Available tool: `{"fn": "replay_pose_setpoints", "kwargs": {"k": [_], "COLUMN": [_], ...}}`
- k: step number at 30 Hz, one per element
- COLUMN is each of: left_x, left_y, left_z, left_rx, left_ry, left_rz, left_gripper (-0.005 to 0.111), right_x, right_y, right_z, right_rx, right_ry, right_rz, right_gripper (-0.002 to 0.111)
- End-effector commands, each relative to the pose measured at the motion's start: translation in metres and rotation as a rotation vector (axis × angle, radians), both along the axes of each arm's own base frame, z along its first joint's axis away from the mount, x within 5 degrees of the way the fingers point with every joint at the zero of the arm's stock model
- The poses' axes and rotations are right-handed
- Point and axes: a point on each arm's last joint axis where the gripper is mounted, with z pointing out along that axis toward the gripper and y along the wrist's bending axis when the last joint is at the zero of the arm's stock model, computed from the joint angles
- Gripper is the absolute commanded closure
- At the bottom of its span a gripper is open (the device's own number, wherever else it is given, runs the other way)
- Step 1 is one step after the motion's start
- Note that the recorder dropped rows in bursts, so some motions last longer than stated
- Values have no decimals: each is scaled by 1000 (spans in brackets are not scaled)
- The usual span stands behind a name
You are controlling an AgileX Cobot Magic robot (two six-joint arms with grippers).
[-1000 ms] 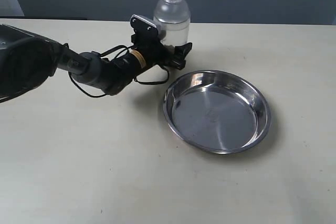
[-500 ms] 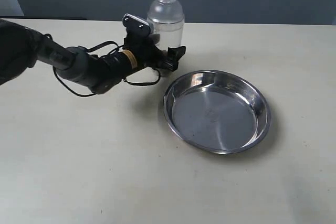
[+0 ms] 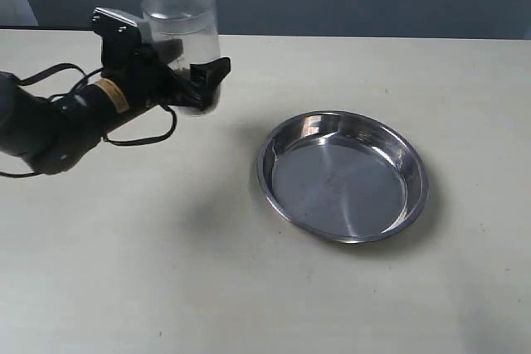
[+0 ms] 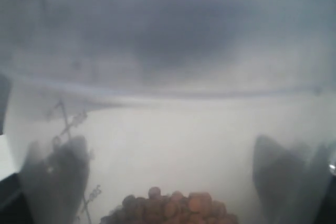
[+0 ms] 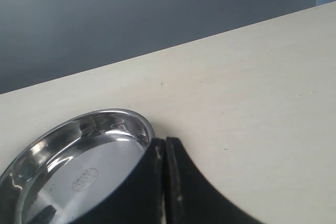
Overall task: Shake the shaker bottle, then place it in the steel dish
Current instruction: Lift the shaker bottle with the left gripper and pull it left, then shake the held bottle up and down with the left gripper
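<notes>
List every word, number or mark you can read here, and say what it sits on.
No text reads clearly.
Faint measuring marks on the shaker bottle: blurred, unreadable.
A round stamp in the steel dish: too small to read.

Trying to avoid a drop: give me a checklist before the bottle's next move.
1. Left gripper shut on shaker bottle: ok, a finger shows on each side in the wrist view.
2. Bottle roughly upright: ok.
3. Cap seated: cannot tell, the top is cut off by the frame.
4. Steel dish bare inside: ok.
5. Table between bottle and dish free: ok.
6. Right gripper out of the way: ok, shut, absent from the exterior view.
</notes>
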Motion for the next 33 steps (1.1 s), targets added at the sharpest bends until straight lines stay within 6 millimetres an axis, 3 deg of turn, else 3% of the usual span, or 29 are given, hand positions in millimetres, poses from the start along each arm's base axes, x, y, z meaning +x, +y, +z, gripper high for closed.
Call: {"fn": "replay_pose_setpoints", "kwargs": {"k": [1, 4, 8, 10, 12, 13, 15, 16, 17, 18, 19, 20, 21, 22, 25, 26, 27, 28, 30, 31, 32, 33], "left_x": [-42, -67, -99, -115, -124, -129, -144, -149, -160, -165, -174, -171, -164, -161, -159, -158, -161, -165, -176, -176, -174, -169], "left_y": [10, 15, 20, 18, 19, 26, 33, 32, 28, 28, 32, 38, 44, 53, 61, 54, 34, 24, 20, 25, 30, 35], "left_z": [42, 68, 123, 141, 119, 86, 56, 55, 78, 91, 122, 127, 115, 89, 59, 63, 86, 103, 145, 153, 147, 128], "left_rx": [-42, -69, -145, -88, 136, 237, 111, 62, -62, -107, -157, -94, 56, 152, 20, 50, 141, 157, 51, 28, 49, 112], "left_ry": [-115, -176, -318, -327, -122, 24, 85, 60, -166, -273, -422, -308, -118, 107, 283, 250, 59, -65, -245, -233, -131, -3], "left_rz": [31, 60, 50, 15, 64, 102, 168, 160, 105, 89, 109, 190, 265, 353, 485, 409, 208, 116, 96, 147, 209, 254], "left_gripper": [106, 106, 106, 106, 106, 106, 106, 106, 107, 107, 107, 107, 107, 107, 107, 107, 107, 107, 107, 107, 107, 107], "right_x": [0, 0, 0, 0, 0, 0, 0, 0, 0, 0, 0, 0, 0, 0, 0, 0, 0, 0, 0, 0, 0, 0], "right_y": [0, 0, 0, 0, 0, 0, 0, 0, 0, 0, 0, 0, 0, 0, 0, 0, 0, 0, 0, 0, 0, 0], "right_z": [1, 1, 1, 1, 1, 1, 1, 1, 1, 1, 1, 1, 1, 1, 1, 1, 1, 1, 1, 1, 1, 1], "right_rx": [-9, -9, -9, -9, -9, -9, -9, -9, -9, -9, -9, -9, -9, -9, -9, -9, -9, -9, -9, -9, -9, -9], "right_ry": [-13, -13, -13, -13, -13, -13, -13, -13, -13, -13, -13, -13, -13, -13, -13, -13, -13, -13, -13, -13, -13, -13], "right_rz": [1, 1, 1, 1, 1, 1, 1, 1, 1, 1, 1, 1, 1, 1, 1, 1, 1, 1, 1, 1, 1, 1], "right_gripper": [109, 109, 109, 109, 109, 109, 109, 109, 109, 109, 109, 109, 109, 109, 109, 109, 109, 109, 109, 109, 109, 109]}}
